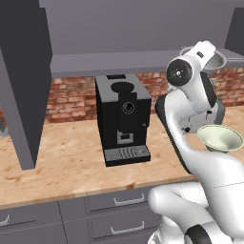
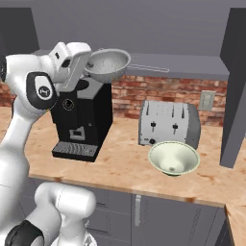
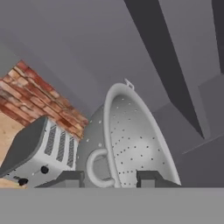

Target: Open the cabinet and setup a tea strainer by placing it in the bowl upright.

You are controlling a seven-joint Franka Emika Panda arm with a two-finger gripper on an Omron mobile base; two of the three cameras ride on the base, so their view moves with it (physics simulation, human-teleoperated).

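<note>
Cabinet (image 2: 144, 29) doors swung open, grey interior exposed above the bench (image 1: 62, 162). Black coffee machine (image 1: 122, 119) sits mid-bench, silver toaster (image 2: 168, 124) to its right against the brick. Bowl (image 2: 174, 157) rests upright on the bench just in front of the toaster, nothing in it. Hand (image 3: 109, 178) is up at cabinet-shelf height, above the coffee machine, fingers (image 3: 70, 177) pinching the rim of the tea strainer (image 2: 106, 64); rim wall sits between the two tips, one inside, one outside. Strainer is lifted, roughly level in the right base view, thin wire handle pointing to the right along the cabinet front; well apart from the bowl, up and to its left. Handling guess: light, stiff perforated metal, smooth, so a rim pinch could let it pivot or slip if swung fast. Not fragile. Rim hold looks workable; the wire handle would be a poor grab, thin and off-balance. Next needs a slow descent, dome down, centred over the bowl, or it tips onto the rim.
</note>
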